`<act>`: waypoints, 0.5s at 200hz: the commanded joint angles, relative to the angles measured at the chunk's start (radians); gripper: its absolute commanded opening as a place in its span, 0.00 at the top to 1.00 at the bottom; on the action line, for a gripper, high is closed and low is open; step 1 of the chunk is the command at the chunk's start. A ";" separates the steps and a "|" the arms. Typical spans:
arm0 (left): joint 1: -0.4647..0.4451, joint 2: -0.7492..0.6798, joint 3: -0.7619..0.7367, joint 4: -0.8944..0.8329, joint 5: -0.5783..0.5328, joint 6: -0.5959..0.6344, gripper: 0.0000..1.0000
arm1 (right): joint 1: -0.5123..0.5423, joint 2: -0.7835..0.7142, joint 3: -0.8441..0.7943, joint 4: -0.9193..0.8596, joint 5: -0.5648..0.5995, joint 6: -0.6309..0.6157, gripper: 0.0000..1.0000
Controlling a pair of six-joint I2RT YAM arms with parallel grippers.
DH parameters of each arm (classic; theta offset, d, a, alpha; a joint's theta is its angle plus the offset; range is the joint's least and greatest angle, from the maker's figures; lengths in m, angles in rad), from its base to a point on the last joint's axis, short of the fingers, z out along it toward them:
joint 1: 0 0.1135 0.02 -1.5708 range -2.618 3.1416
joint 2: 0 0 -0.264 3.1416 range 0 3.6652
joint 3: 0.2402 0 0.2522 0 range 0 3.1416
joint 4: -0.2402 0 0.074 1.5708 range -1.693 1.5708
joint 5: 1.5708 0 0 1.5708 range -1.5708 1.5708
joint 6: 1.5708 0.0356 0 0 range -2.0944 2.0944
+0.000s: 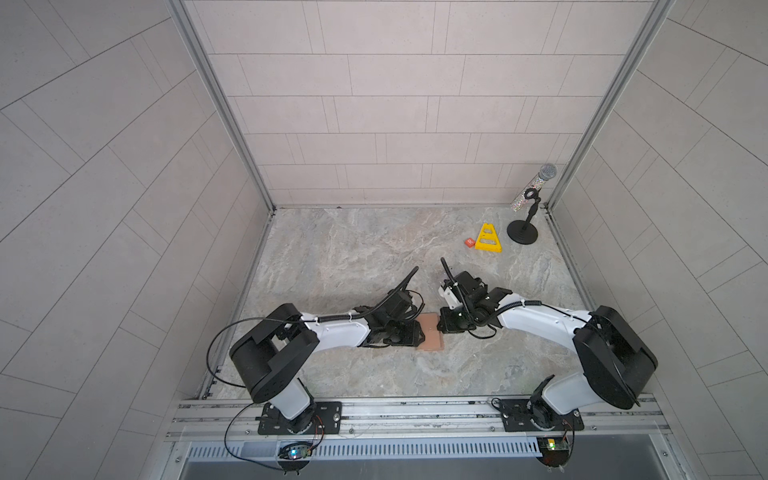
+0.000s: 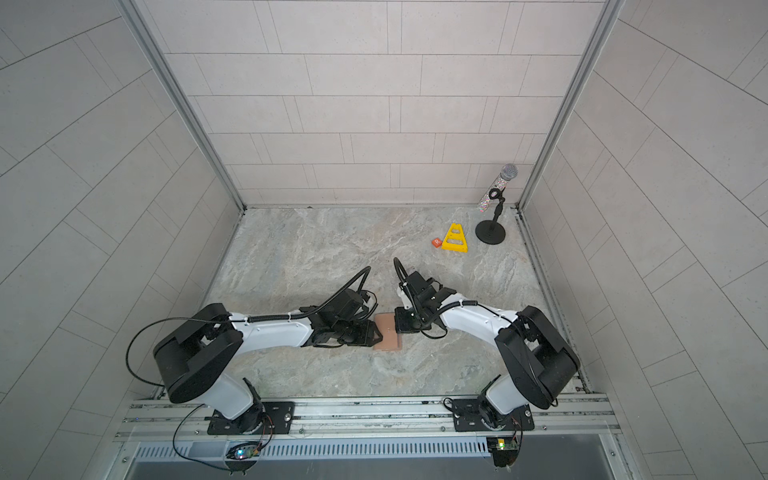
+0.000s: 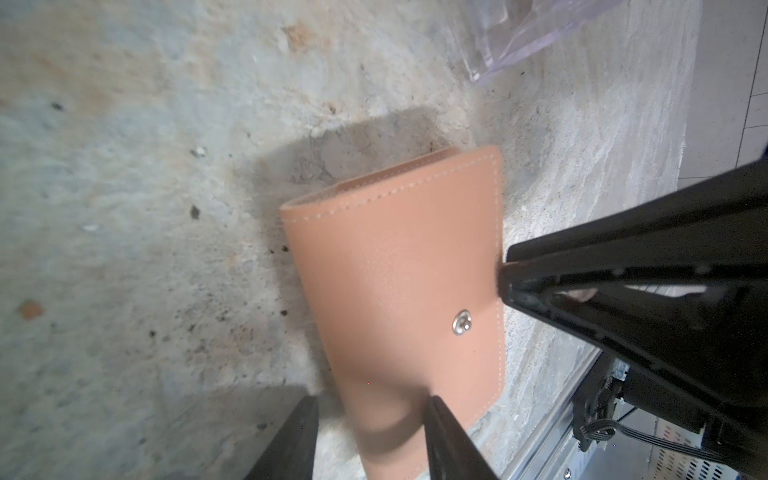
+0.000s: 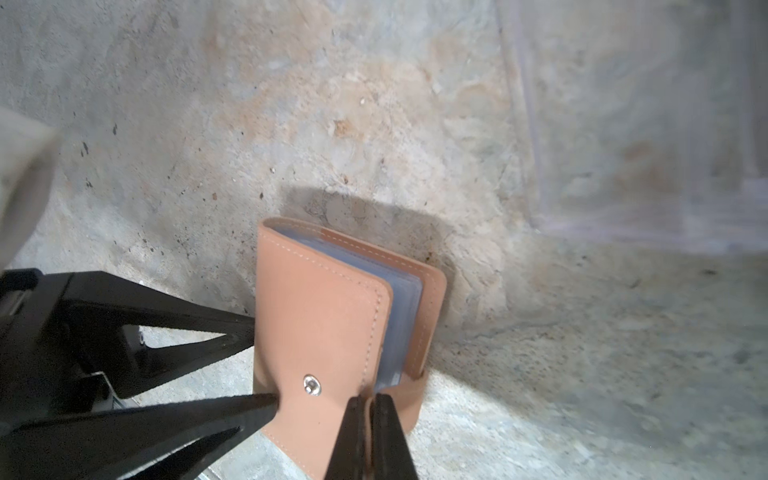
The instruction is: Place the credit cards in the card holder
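A marble-patterned table (image 1: 353, 257) sits inside pale tiled walls. The left claw (image 3: 372, 401) has its jaws apart, astride the edge of the tan leather card holder (image 4: 324, 332) farthest from the right claw (image 4: 370, 401). One jaw touches the leather and the other stands just clear.

The card holder rests on the table between the two claws. Its cover is slightly lifted, so the bluish plastic sleeves (image 4: 399, 328) show. The right claw is pinched closed on the free edge of the holder's front cover, just beside the metal stud (image 4: 311, 384).

No credit cards are visible in any view. A clear plastic stand (image 3: 519, 37) lies beyond both claws.

With the left jaws loose, a pull on the cover's edge would probably drag the whole holder toward the right claw instead of opening it. The thin edge could also slip free.
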 commanded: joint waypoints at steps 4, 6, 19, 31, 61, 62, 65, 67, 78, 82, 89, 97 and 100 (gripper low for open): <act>-0.008 0.026 0.014 -0.010 -0.011 0.014 0.52 | -0.001 -0.027 0.022 -0.041 0.028 -0.018 0.95; -0.010 0.029 0.015 -0.010 -0.011 0.014 0.52 | -0.001 -0.028 0.022 -0.042 0.028 -0.018 0.95; -0.011 0.037 0.017 -0.010 -0.017 0.012 0.52 | 0.000 -0.035 0.025 -0.044 0.026 -0.018 0.95; -0.014 0.042 0.018 -0.012 -0.025 0.006 0.52 | -0.001 -0.041 0.025 -0.043 0.021 -0.018 0.95; -0.017 0.058 0.018 -0.013 -0.040 -0.010 0.52 | 0.000 -0.038 0.017 0.001 -0.040 -0.007 0.94; -0.017 0.058 0.017 -0.013 -0.041 -0.011 0.52 | 0.000 -0.038 0.017 0.004 -0.043 -0.005 0.94; -0.018 0.058 0.018 -0.013 -0.041 -0.012 0.52 | 0.001 -0.035 0.015 0.013 -0.049 -0.001 0.94; -0.018 0.057 0.018 -0.013 -0.041 -0.013 0.52 | 0.001 -0.034 0.013 0.019 -0.055 0.002 0.94; -0.018 0.060 0.016 -0.011 -0.044 -0.014 0.52 | 0.002 -0.023 0.007 0.053 -0.079 0.018 0.94; -0.019 0.059 0.013 -0.011 -0.046 -0.017 0.52 | 0.005 -0.019 0.005 0.062 -0.087 0.025 0.94; -0.019 0.061 0.013 -0.010 -0.046 -0.017 0.52 | 0.008 -0.013 0.004 0.079 -0.097 0.034 0.94; -0.019 0.062 0.011 -0.010 -0.047 -0.019 0.52 | 0.012 -0.007 0.004 0.096 -0.104 0.044 0.93; -0.020 0.061 0.011 -0.010 -0.046 -0.019 0.53 | 0.014 -0.006 0.003 0.101 -0.106 0.047 0.93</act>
